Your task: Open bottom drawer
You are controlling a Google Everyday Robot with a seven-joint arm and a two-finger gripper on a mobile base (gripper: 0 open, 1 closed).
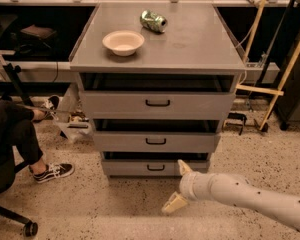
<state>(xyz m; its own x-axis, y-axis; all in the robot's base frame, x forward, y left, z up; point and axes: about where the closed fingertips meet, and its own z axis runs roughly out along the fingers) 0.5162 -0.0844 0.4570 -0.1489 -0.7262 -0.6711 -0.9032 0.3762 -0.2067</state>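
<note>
The bottom drawer (pixel 127 168) is the lowest and narrowest of three grey drawers in the cabinet, with a small black bar handle (pixel 155 168). It has a dark gap above its front, under the middle drawer (pixel 190 143). My gripper (pixel 173 186) is low in front of the cabinet, just right of and below the handle. It is open, with tan fingers spread wide. The upper finger (pixel 183 167) points up at the bottom drawer's front, right of the handle. The lower finger (pixel 173 203) hangs over the floor. The gripper holds nothing.
A white bowl (pixel 123 42) and a crushed green can (pixel 153 21) lie on the cabinet top (pixel 200 49). A seated person's leg and sneaker (pixel 52 171) are at the left, with a chair caster (pixel 29 228). A wooden frame (pixel 277 84) leans at the right.
</note>
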